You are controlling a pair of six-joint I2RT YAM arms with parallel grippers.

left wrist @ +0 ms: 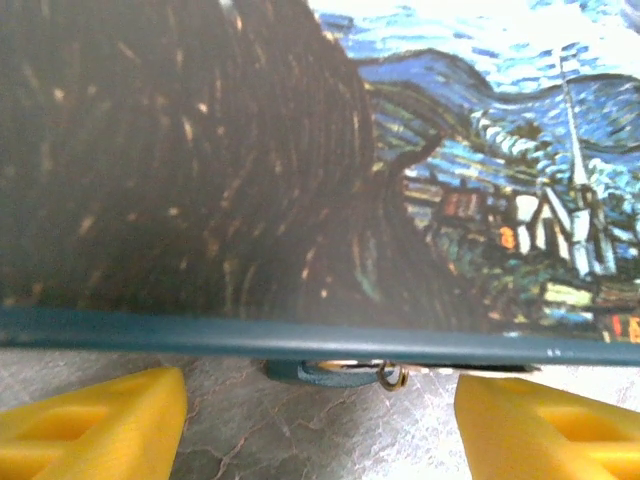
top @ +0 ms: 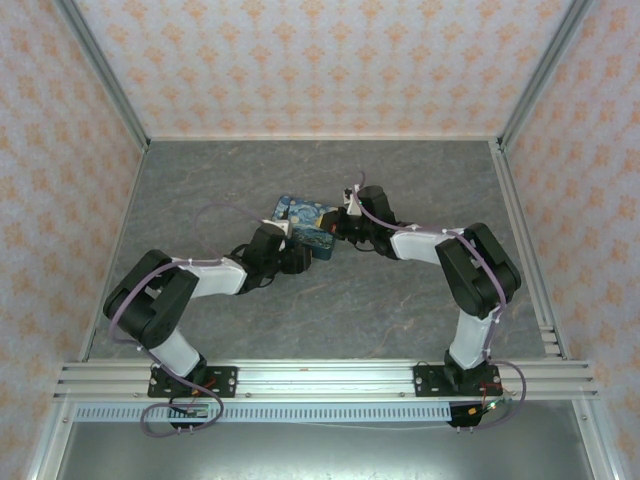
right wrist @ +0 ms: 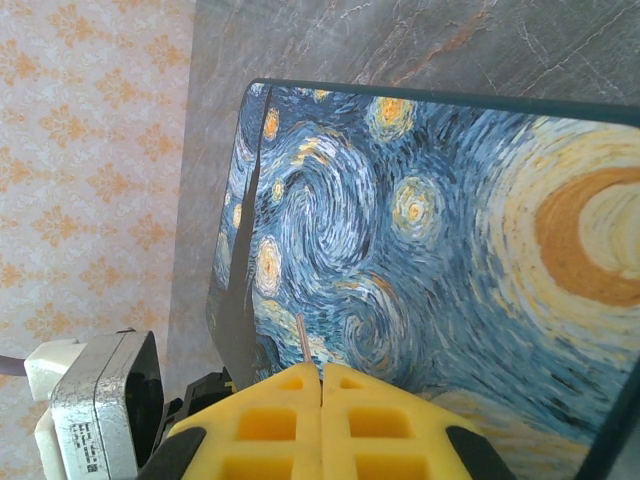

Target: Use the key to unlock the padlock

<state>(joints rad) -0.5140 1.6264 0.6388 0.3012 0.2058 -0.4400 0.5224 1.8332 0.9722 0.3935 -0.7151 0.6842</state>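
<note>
The starry-night printed box (top: 303, 214) lies on the grey marbled table (top: 400, 300), about in the middle, and both arms reach in to it. The left gripper (top: 300, 257) is at the near side of the box. In the left wrist view its yellow fingers (left wrist: 95, 420) are spread wide, one at each lower corner, and they touch nothing; the bare table is between them. Just in front of them the dark teal rim of the box (left wrist: 300, 338) runs across. Under this rim sits a small teal tab (left wrist: 310, 372) with a little metal ring (left wrist: 390, 377) beside it. The dark body of the padlock I cannot make out with certainty there. The right gripper (top: 336, 228) is at the right side of the box. In the right wrist view its yellow fingers (right wrist: 270, 420) are pressed together above the painted lid (right wrist: 450, 260). A thin pale sliver by their tips is the church steeple painted on the lid; no key shows between them.
</note>
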